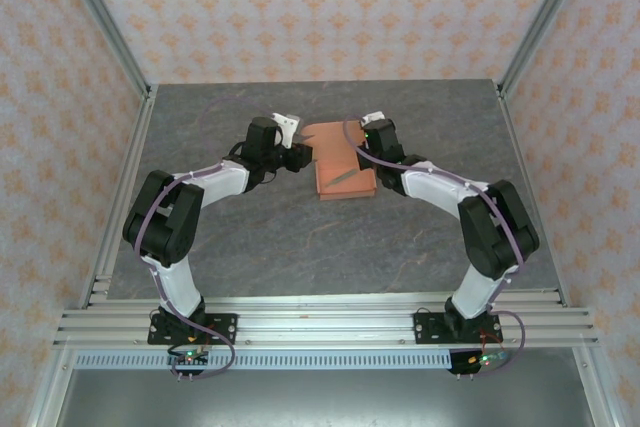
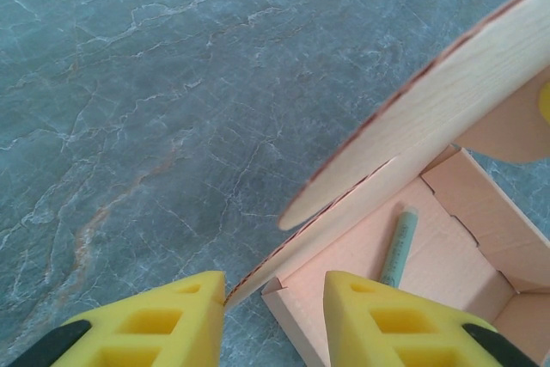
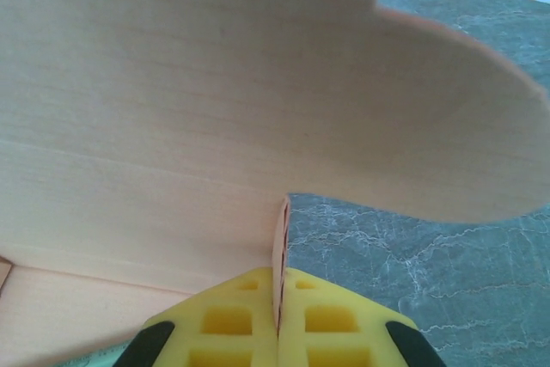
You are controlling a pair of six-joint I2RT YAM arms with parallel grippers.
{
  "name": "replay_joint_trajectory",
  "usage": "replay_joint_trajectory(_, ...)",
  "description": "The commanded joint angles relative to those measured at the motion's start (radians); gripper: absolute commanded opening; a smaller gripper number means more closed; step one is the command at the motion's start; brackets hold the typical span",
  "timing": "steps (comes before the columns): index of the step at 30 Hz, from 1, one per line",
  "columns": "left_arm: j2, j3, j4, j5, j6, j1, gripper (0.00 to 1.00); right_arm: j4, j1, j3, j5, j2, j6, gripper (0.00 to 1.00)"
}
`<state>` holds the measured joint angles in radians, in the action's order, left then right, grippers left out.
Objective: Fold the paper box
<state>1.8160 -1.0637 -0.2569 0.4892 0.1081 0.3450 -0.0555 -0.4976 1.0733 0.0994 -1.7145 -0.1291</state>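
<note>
One paper box [image 1: 335,159]: a flap is clamped by the right claw [image 3: 278,298] (pressed tight), a corner just ahead of the parted left claw [image 2: 275,298].

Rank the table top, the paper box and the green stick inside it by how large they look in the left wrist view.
1. table top, covering most of the frame.
2. paper box, though its raised flap sits close to the camera, which inflates it.
3. green stick, smallest by far.
</note>
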Motion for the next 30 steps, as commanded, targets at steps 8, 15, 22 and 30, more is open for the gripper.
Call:
replay_joint_trajectory(8,-0.014,-0.007,-0.026,0.034,-0.009,0.019,0.39,-0.036,-0.028,-0.004,0.043,-0.029,0.005,0.05)
replay_joint_trajectory(15,-0.076,0.048,-0.003,-0.003,-0.067,-0.022,0.56,-0.038,0.014,-0.033,-0.121,0.010,-0.095,0.05)
replay_joint_trajectory(22,-0.059,0.025,0.039,0.047,-0.118,-0.057,0.70,-0.023,0.034,-0.030,-0.157,0.023,-0.128,0.04)
replay_joint_trajectory(30,0.020,-0.058,0.056,0.160,-0.138,-0.084,0.74,-0.013,0.037,-0.021,-0.161,0.021,-0.130,0.04)
